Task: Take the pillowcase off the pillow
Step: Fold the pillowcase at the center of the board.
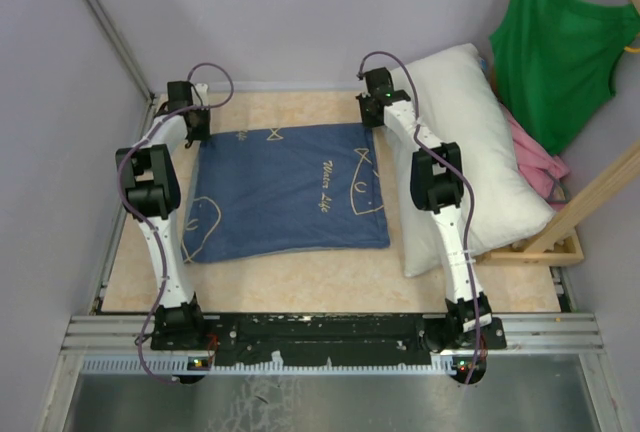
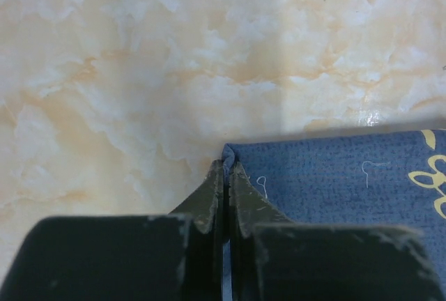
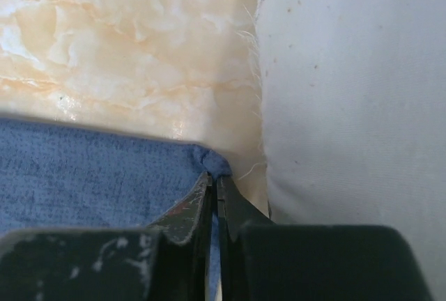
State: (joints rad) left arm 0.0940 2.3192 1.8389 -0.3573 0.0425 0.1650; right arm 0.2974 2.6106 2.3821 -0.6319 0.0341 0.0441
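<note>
The pillowcase [image 1: 285, 192] lies flat on the marble-patterned table [image 1: 300, 277], dark blue face up and off the pillow [image 1: 490, 152], which rests just beside the pillowcase's right edge. The left gripper [image 2: 226, 172] is pinched closed on the pillowcase's far left corner. The right gripper [image 3: 212, 179] is pinched closed on its far right corner, with blue cloth visible between the fingers.

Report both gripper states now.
Left gripper: closed, pinching a far corner of the pillowcase.
Right gripper: closed, pinching its other far corner.
</note>
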